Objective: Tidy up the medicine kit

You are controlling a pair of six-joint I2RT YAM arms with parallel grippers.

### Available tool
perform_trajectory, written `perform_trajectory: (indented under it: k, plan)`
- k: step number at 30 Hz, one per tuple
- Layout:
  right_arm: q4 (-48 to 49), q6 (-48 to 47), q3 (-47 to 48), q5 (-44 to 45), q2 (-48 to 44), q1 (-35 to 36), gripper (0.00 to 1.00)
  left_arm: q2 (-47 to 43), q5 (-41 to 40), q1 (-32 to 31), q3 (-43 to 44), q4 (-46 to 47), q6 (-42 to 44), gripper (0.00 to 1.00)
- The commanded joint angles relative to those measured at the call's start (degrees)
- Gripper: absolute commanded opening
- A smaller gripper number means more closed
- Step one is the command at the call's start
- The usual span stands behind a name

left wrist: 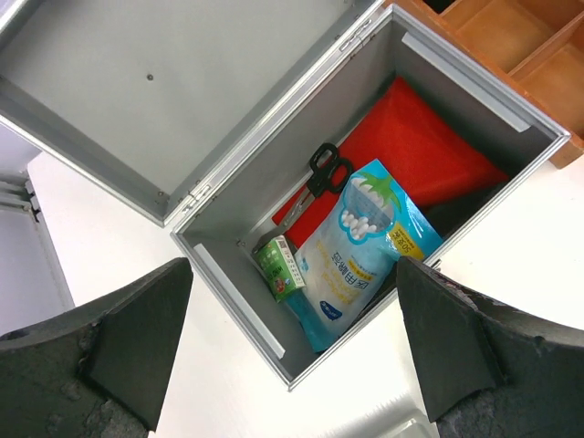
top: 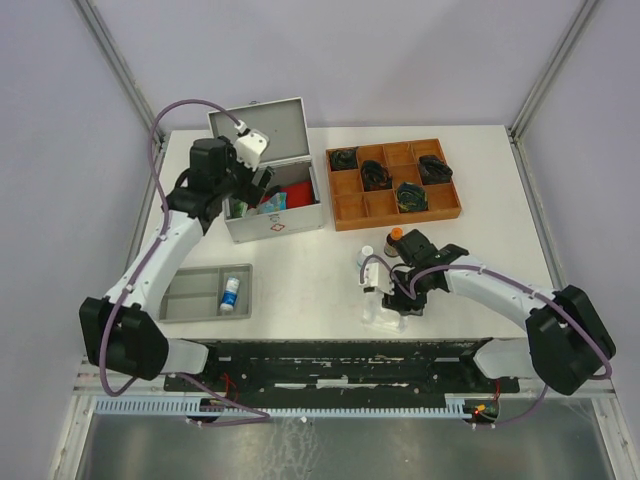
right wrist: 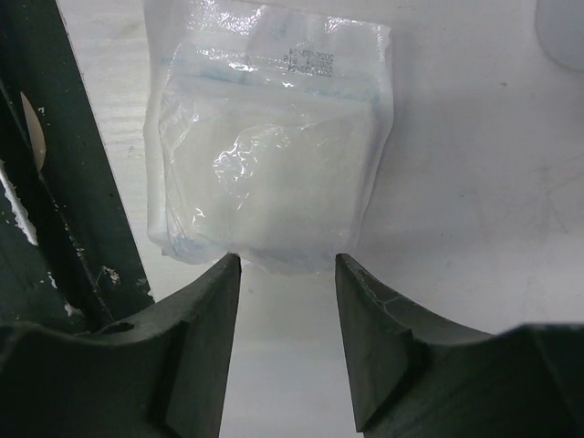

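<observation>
Medicine kit [top: 275, 222] sits rear-left on the table [top: 310, 275], lid open and tipped back, opening facing up. Judged reason: items can drop straight in. Contents per left wrist view: red pouch [left wrist: 429, 146] flat on the floor, scissors [left wrist: 319, 169] on top of it, cotton swab pack [left wrist: 365, 237] and small green box [left wrist: 278, 265] leaning at one end wall.

Left gripper [left wrist: 292, 274] hangs above the opening, fingers [left wrist: 119, 347] spread wide, nothing btwn them. Read this as a release/standby pose over the kit.

Right gripper [right wrist: 285, 265] is low at front-centre, aimed at a clear plastic packet [right wrist: 269, 137] lying flat near the table's front edge. Its fingers [right wrist: 205, 319] are narrowly parted, tips at the packet's near edge. Contact can't be confirmed; nothing gripped. Expect thin, slippery film, so you'll likely need a low, square approach.

Further out: wooden compartment tray [top: 351, 207] just right of the kit, dark items in some cells; grey tray [top: 185, 295] front-left w/ a small bottle [top: 231, 292].
</observation>
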Motion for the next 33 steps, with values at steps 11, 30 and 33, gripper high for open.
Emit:
perform_trajectory:
  k: [11,30,33]
  plan:
    - [0.92,-3.04,1.38,2.34,0.51,1.71,0.22,-10.88,3.05,0.27,-7.80,6.54,-0.03,0.99]
    - [-11.60,4.14,18.30,-13.66,-10.87,2.82,0.01,-14.41,33.00,-0.22,-10.03,4.25,-5.11,1.00]
    - [-8.88,6.89,21.52,-14.58,-11.86,2.90,0.01,-14.63,36.07,-0.22,-8.95,4.25,-8.71,1.00]
